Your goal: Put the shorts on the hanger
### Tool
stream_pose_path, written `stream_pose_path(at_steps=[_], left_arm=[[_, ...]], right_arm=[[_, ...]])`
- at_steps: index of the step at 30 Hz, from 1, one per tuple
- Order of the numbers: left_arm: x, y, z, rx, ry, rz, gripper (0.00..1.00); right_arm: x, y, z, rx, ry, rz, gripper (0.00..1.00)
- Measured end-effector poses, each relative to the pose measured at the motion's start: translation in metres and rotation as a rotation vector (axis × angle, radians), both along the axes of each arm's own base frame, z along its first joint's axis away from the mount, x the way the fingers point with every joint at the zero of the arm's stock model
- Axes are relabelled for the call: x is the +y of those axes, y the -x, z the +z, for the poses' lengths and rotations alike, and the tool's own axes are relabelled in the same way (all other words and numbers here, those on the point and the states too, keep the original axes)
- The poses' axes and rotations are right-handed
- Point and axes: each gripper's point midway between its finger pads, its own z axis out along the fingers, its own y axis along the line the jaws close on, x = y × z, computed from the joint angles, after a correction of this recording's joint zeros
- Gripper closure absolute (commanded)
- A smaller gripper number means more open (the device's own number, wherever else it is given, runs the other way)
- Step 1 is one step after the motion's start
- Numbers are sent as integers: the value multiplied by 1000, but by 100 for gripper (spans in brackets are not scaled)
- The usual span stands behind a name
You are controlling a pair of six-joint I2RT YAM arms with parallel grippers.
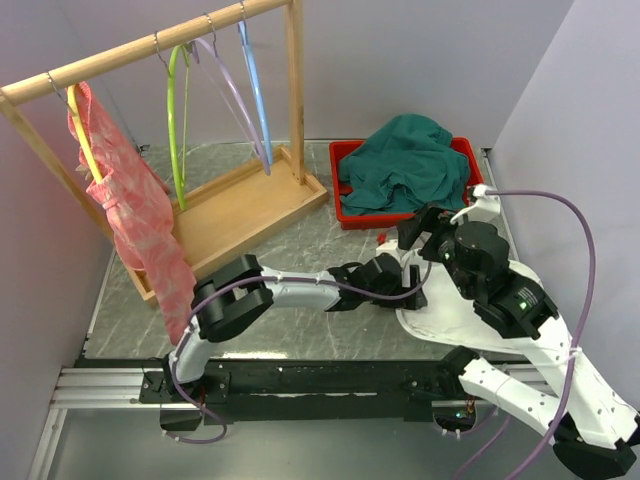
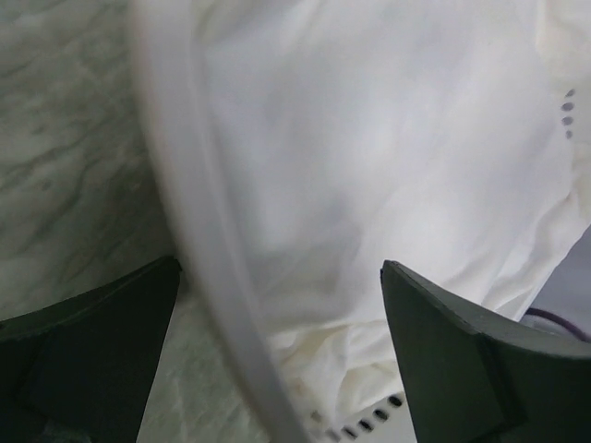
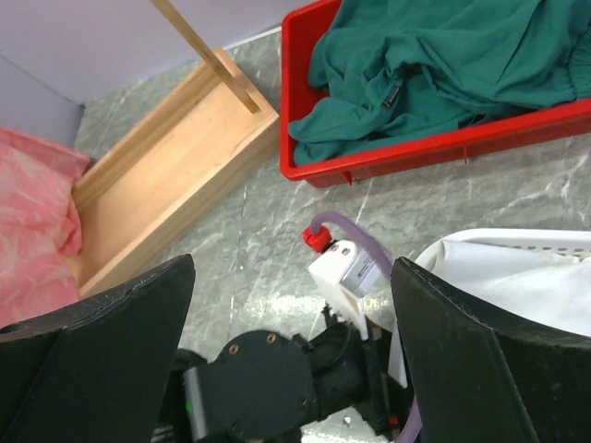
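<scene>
**Shorts heaped in the red bin, both end effectors empty**

The shorts (image 1: 410, 160) lie crumpled in a red bin (image 1: 365, 215) at the far right of the surface (image 1: 300, 235). Their folds hide the waistband and cord. The left end effector (image 2: 282, 277) has its fingers spread over the rim of a white basket (image 2: 199, 212) holding white cloth (image 2: 369, 166). In the top view it blurs into dark arm parts. The right end effector (image 3: 294, 268), also spread and empty, hovers near the bin, with the shorts just beyond it. Only the top view shows the hanger (image 1: 176, 130), which hangs on the wooden rack (image 1: 150, 47), well apart from both end effectors.
</scene>
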Motion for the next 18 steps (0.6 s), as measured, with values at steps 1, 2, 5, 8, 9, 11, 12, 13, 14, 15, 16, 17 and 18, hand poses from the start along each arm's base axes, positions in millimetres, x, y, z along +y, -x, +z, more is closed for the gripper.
stream_pose_path(at_steps=[1,2,5,8,9,11,12,13,14,15,16,17,18], left_arm=[[4,2,-1,1,-2,0,3],[9,2,-2,2,-7,4,2],[40,-5,0,-6,-34,39,2],[72,-24,18,-46,-40,102,1],[80,-27,27,-63,-34,117,1],[105,-41,42,-91,-28,170,1],[119,-45,50,-106,-24,194,0],[129,-47,55,-114,-23,209,1],[142,-49,60,-125,-25,228,1],[154,-50,64,-137,-31,244,1],[166,-50,67,-144,-40,258,1],[173,-50,69,-149,-47,266,1],[181,-49,71,-153,-58,272,1]], right_arm=[[2,-1,-2,7,4,2,6],[3,-3,-4,16,8,5,6],[8,-8,-12,40,23,6,5],[10,-19,-19,63,39,-9,4],[10,-24,-23,73,45,-17,4],[7,-41,-31,95,49,-44,4],[4,-52,-38,118,52,-61,4],[-2,-66,-44,138,51,-91,4],[-11,-82,-49,156,47,-124,4],[-19,-96,-55,174,43,-157,4],[-32,-114,-63,200,31,-194,4],[-46,-133,-70,215,16,-233,5],[-66,-150,-79,235,-1,-289,5]])
